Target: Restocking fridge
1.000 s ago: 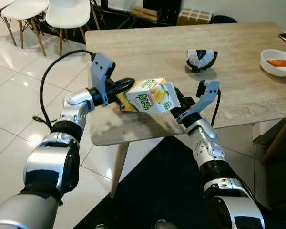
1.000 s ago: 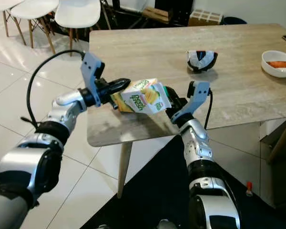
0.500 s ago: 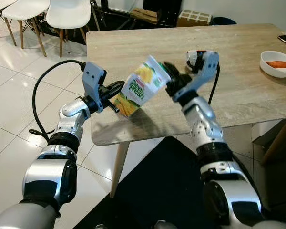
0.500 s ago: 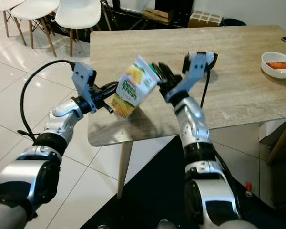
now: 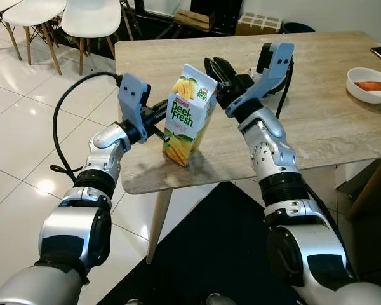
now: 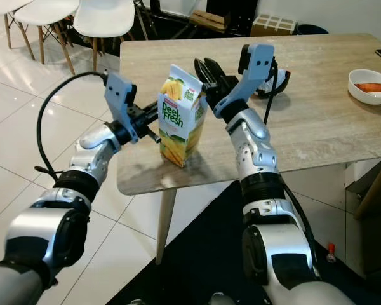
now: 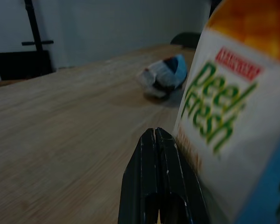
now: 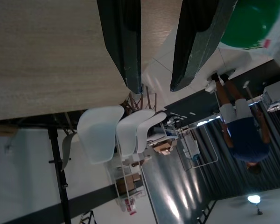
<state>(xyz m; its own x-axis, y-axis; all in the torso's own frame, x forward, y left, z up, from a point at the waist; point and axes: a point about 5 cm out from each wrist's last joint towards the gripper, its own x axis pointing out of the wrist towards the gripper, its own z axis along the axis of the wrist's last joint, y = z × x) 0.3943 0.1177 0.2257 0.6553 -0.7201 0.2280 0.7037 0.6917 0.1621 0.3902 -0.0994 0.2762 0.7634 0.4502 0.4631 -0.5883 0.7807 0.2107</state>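
Both arms are built of rounded silver shells joined by black ringed joints, thicker near the shoulders and slimmer toward the wrists. Each wrist carries a pale grey-blue angular bracket, and a black cable [image 5: 66, 121] loops in a wide arc from the left one. The left gripper [image 5: 160, 121] and right gripper [image 5: 217, 67] each end in two long, tapered black fingers [image 8: 126, 44].

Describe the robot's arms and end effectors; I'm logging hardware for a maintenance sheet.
Both arms are silver segments with black joints. Each end effector, left end effector and right end effector, has two long black fingers and a blue-grey wrist bracket. A black cable loops from the left wrist.
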